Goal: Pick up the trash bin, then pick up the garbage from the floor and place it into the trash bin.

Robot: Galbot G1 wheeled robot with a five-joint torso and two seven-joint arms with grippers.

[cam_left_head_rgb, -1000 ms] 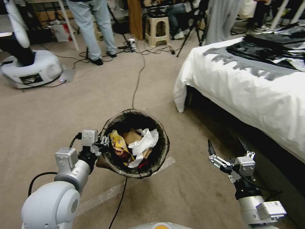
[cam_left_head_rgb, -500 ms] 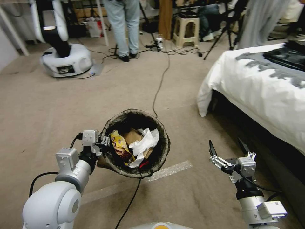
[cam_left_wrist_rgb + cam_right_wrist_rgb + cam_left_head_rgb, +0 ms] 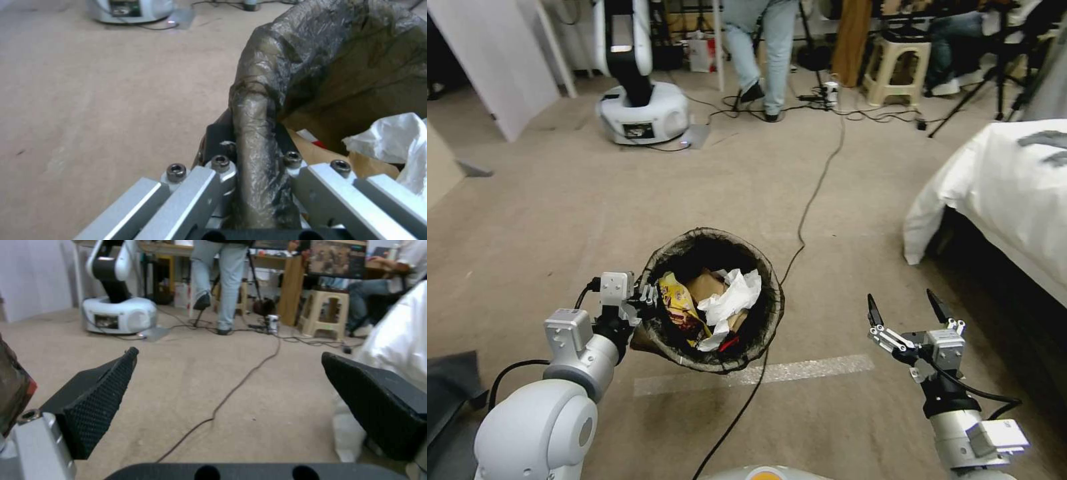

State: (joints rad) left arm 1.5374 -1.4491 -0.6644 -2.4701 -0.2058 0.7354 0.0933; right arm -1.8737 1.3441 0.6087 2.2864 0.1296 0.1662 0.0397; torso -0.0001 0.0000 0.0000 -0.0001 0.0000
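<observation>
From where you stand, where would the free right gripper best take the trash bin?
Probably the lined rim of the trash bin on its right side, opposite the left gripper, which pinches the rim. The right gripper hangs open at that side; the thin rim fits between jaws, one inside, one outside.

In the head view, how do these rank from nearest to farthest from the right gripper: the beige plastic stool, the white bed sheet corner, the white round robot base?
From the open right gripper:
1. White bed sheet corner, hanging just ahead on its right.
2. Beige plastic stool, far ahead, near the seated person.
3. White round robot base, far ahead on the left, across the carpet.
</observation>
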